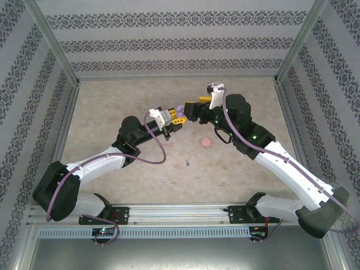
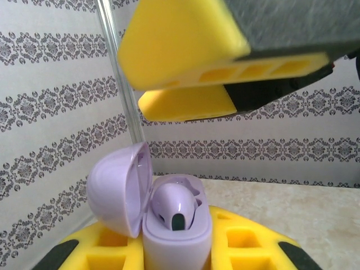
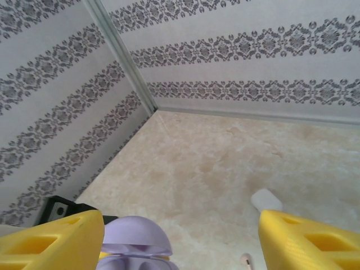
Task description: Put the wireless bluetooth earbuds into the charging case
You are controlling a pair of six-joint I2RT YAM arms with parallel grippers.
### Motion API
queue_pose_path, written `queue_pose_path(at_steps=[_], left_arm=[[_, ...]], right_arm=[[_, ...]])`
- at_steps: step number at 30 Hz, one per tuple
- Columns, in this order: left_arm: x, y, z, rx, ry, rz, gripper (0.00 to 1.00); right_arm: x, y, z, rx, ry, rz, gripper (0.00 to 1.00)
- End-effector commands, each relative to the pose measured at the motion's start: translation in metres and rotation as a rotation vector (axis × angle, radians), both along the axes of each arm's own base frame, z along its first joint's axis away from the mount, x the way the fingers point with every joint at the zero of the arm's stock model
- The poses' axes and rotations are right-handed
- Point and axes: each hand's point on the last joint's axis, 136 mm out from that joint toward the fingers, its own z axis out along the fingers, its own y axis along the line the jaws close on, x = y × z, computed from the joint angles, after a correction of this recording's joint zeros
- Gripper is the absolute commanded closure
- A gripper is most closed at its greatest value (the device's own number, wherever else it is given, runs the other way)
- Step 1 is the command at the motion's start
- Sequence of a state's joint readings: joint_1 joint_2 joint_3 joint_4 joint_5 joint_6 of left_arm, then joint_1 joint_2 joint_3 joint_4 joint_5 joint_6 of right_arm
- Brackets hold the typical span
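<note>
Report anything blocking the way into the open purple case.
Only the right gripper, open, hanging just above the lilac plastic charging case, which the left gripper holds; its lid is swung aside.

The purple case (image 2: pixel 177 239) stands upright, clamped between the yellow fingers (image 2: pixel 104 250) of the left gripper (image 2: pixel 177 250), which press it from both sides. Its lid (image 2: pixel 115 188) is swung open to the case's left, and one purple earbud (image 2: pixel 175 207) sits in the case's well, a dark spot on the side facing the camera. Above the case and clear of it hangs the right gripper (image 2: pixel 169 88), with patterned wall (image 2: pixel 50 112) and beige table (image 2: pixel 304 208) behind the case.
</note>
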State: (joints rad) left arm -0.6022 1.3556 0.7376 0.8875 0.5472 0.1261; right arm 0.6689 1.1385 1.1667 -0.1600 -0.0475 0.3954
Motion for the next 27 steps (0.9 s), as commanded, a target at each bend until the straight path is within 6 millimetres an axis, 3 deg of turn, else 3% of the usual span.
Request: queue_pose_path(at_steps=[1, 4, 9, 17, 22, 27], left_arm=[[-0.006, -0.004, 0.020, -0.046, -0.056, -0.026, 1.00], [-0.005, 0.000, 0.018, -0.048, -0.063, 0.000, 1.00], [-0.004, 0.008, 0.013, -0.038, -0.073, 0.047, 1.00], [-0.007, 0.026, 0.008, -0.041, -0.070, 0.117, 1.00], [-0.010, 0.038, 0.001, -0.044, -0.054, 0.160, 1.00], [-0.014, 0.048, -0.006, -0.045, -0.045, 0.194, 1.00]], right_arm=[[-0.007, -0.004, 0.031, 0.095, -0.023, 0.019, 0.27], [-0.010, -0.016, 0.024, 0.104, 0.012, -0.016, 0.27], [-0.016, -0.049, -0.013, 0.109, 0.133, -0.135, 0.27], [-0.031, -0.067, -0.132, -0.046, 0.442, -0.217, 0.29], [-0.045, -0.057, -0.210, -0.158, 0.615, -0.223, 0.32], [-0.059, -0.037, -0.263, -0.286, 0.718, -0.206, 0.34]])
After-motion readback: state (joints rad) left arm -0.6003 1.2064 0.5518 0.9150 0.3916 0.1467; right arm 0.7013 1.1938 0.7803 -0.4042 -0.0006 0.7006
